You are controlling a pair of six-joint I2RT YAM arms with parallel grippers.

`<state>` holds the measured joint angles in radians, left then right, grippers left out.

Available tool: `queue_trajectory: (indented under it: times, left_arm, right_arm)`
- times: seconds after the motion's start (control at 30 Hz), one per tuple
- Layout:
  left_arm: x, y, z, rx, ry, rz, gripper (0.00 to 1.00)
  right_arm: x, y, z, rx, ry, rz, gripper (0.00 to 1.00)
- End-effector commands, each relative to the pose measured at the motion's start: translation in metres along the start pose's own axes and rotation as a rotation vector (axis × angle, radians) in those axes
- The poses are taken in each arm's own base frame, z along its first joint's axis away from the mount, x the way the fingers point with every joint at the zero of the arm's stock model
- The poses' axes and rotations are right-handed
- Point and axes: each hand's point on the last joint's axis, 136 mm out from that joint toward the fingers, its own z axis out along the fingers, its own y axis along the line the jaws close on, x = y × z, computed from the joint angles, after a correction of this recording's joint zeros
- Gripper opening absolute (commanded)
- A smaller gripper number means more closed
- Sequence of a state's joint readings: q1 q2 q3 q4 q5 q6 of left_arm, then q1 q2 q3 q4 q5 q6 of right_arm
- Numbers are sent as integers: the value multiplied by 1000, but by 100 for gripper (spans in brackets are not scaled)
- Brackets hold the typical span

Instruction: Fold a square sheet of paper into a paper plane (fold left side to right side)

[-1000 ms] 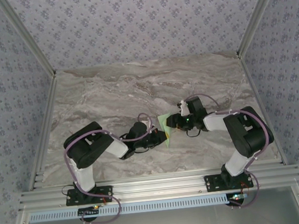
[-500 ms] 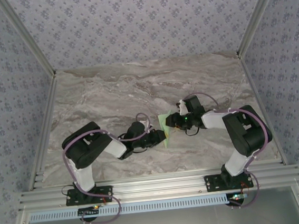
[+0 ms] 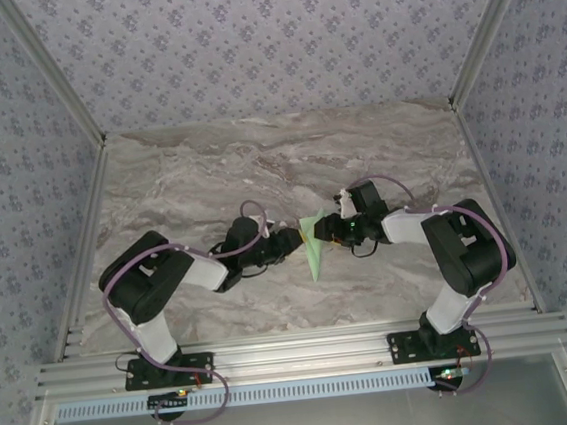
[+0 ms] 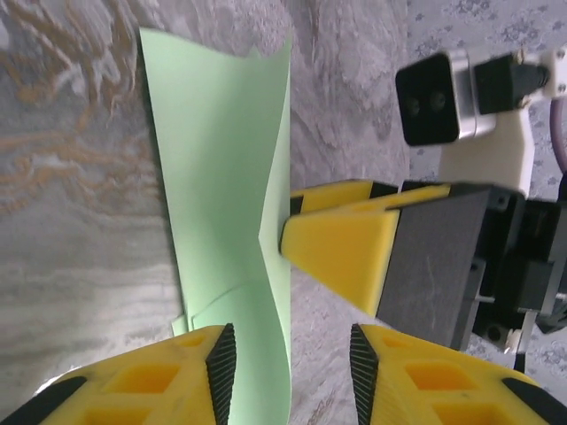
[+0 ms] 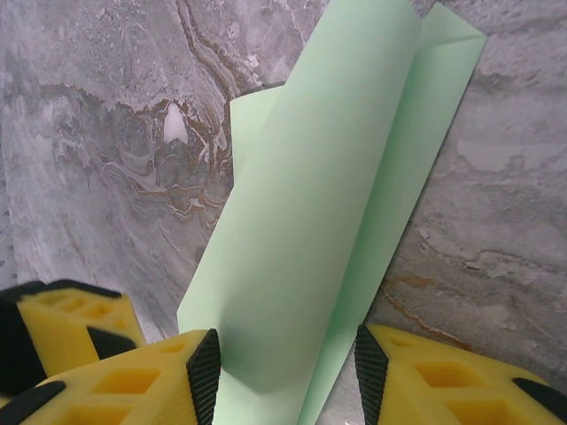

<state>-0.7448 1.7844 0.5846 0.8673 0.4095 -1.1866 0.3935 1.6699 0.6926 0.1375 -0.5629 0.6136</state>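
The square sheet of paper [image 3: 313, 251] is pale green and lies mid-table, folded into a narrow strip with a pointed near end. In the left wrist view the paper [image 4: 221, 177] has one flap curling upward. My left gripper [image 4: 292, 354] is open, and that flap's edge stands between its jaws, close to the left finger. From above, the left gripper [image 3: 291, 240] sits just left of the paper and the right gripper [image 3: 326, 233] just right of it. My right gripper [image 5: 288, 363] is open over the paper [image 5: 337, 204]. One of its yellow fingers [image 4: 341, 243] touches the raised edge.
The grey marble tabletop [image 3: 210, 179] stretches wide behind and beside the paper. Aluminium rails [image 3: 297, 352] run along the near edge, and patterned walls [image 3: 267, 43] close the back and sides. The right wrist's camera block [image 4: 430, 97] sits close above its fingers.
My left gripper has opened, letting go of the paper, and has shifted a little back and left. The flap now stands loose. The right gripper has barely moved.
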Motion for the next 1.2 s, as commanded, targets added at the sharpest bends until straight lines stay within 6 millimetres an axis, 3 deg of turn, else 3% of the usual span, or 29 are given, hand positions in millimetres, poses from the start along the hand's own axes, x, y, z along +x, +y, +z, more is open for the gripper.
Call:
queue_trajectory:
  times: [0.0,0.5,0.63,0.93,1.17]
  left_arm:
    - [-8,-5,8,15,16,19,41]
    - [-14,1,37,38,69,-14,37]
    - [-13,5,41,36,76,-22,29]
    - [-17,13,38,6,67,0,1]
    - [-20,11,34,-4,67,35,0]
  right_arm:
    - [25,-30,11,107,73,45,48]
    - [26,-29,11,107,77,41,48]
    - [27,-29,11,108,80,41,48]
    - [18,-16,5,68,60,24,49]
    - [-9,1,-17,9,-13,18,54]
